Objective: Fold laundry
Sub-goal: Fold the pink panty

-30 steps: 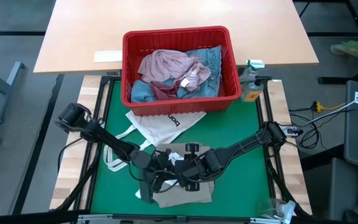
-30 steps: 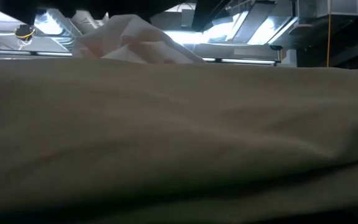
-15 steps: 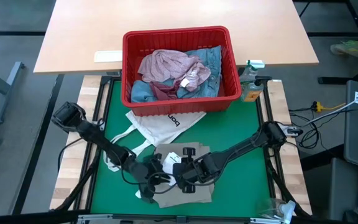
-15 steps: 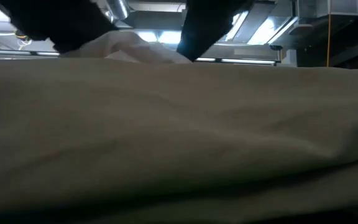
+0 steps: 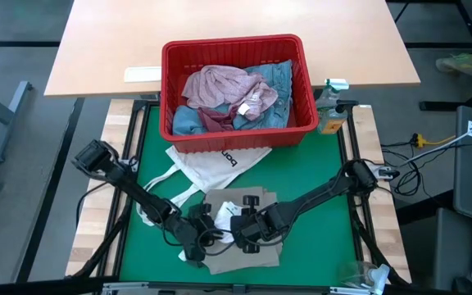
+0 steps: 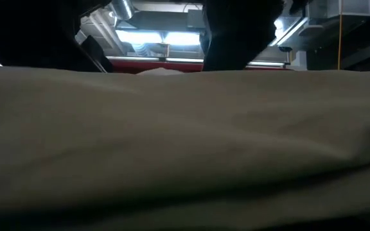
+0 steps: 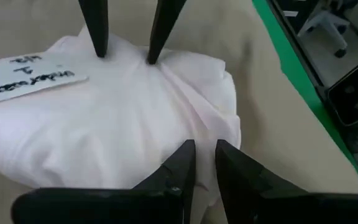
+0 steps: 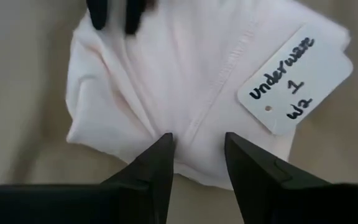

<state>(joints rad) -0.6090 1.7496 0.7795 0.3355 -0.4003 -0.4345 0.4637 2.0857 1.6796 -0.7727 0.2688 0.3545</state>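
A small white garment [image 5: 224, 215] with a handwritten paper tag [image 8: 294, 74] lies bunched on the beige trousers [image 5: 248, 254] near the table's front edge. My left gripper [image 7: 205, 163] is shut on one side of it. My right gripper [image 8: 197, 152] is part open over the opposite side. The two face each other across the garment. The trousers lie flat on the green mat and fill the low view [image 6: 185, 141]. A mottled pink top [image 5: 220, 86] and blue denim [image 5: 281, 78] rest in the red basket. My left gripper pinches a gathered fold at the white garment's edge [image 7: 197, 134] between its two fingers, slanting down from the table's left. The garment rests on the trousers, and creases run from the pinch. My right gripper is part open over the opposite edge [image 8: 194, 124], away from the tagged corner, pointing steeply down from the table's right. Creases fan out from its fingertips [image 7: 154, 56]. The cloth there lies on the trousers.
The red basket [image 5: 236, 139] stands at the mat's far edge. A white tote bag [image 5: 211, 164] with black lettering lies between it and the trousers. A spray bottle [image 5: 330, 106] stands at the basket's right. Bare green mat lies to the right of the trousers.
Both grippers have gone down with the white garment. In the low view it stood bunched above the trousers; now it has sunk onto them and is nearly hidden. My left gripper has tipped further downward and narrowed its gap.
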